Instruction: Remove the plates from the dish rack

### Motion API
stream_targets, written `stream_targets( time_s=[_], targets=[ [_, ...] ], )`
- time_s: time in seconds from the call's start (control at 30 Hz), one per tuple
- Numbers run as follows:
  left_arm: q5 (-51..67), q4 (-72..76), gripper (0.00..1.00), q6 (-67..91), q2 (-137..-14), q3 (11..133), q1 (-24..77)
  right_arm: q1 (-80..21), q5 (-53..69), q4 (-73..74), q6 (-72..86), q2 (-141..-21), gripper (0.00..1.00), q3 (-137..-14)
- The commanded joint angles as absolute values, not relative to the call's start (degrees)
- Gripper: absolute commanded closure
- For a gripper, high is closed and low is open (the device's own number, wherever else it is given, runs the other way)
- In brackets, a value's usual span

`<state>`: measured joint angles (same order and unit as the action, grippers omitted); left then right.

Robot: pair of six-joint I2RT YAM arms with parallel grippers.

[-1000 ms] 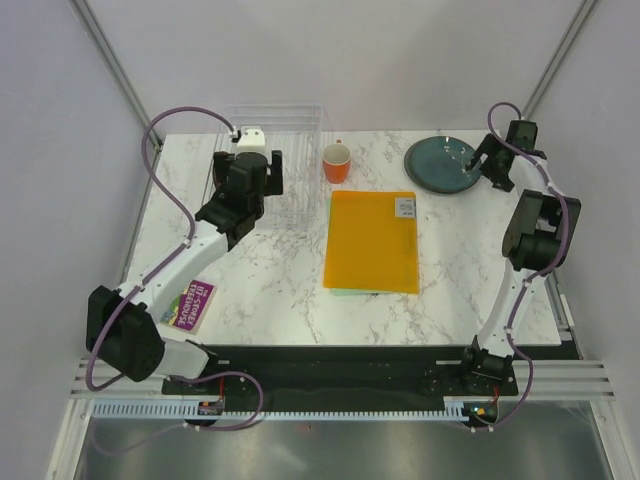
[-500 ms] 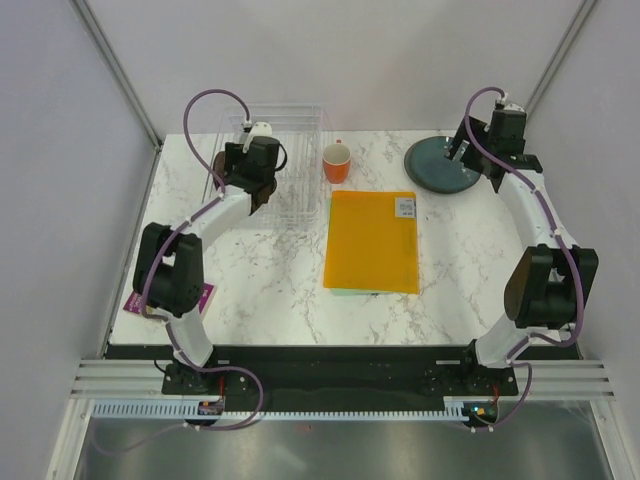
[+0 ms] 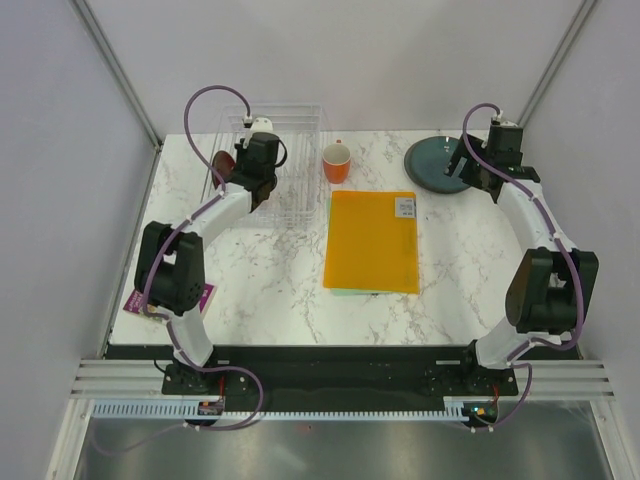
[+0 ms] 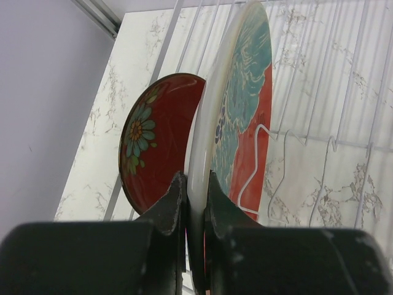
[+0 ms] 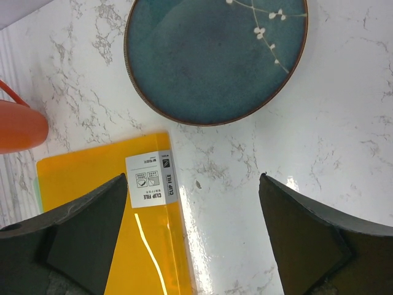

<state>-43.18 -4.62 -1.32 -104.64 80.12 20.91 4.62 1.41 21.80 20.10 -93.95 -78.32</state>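
Both jaws of the left gripper (image 4: 195, 182) pinch the red-teal plate (image 4: 245, 104) in the dish rack (image 3: 300, 190), beside the dark red plate (image 4: 156, 141); the right gripper (image 5: 193, 179) is wide open

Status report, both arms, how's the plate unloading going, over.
Left gripper shut on red-and-teal plate, upright in dish rack. Right gripper open, empty, near teal plate. Dark red plate close alongside gripped one.

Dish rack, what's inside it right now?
Two plates stand on edge: a red-and-teal patterned plate, its rim pinched by the left gripper, and a dark red flowered plate beside it. The gripper hides their lower edges.
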Motion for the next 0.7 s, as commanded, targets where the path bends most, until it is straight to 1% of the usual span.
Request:
stream_targets(
  time_s=[0.0,0.17,0.47,0.67],
  targets=[
    [-45.4,-2.4,0.98,-1.4,-104.2,81.8,19.9,4.6,2.0,20.7,19.3,-90.7,0.05,-77.0],
    [-47.7,-2.3,0.98,-3.1,-102.0,83.9,20.9,4.6,1.7,20.7,19.3,-89.0,0.05,-75.2],
    [-56.2,1.1,0.98,-16.1,-98.7,90.4,25.0,4.5,1.4,20.9,18.8,-84.8,0.04,-72.0],
    [-60.2,5.9,0.98,-23.8,-95.0,91.4,28.1,4.5,3.0,21.7,18.8,-81.2,0.03,-71.5]
  ],
)
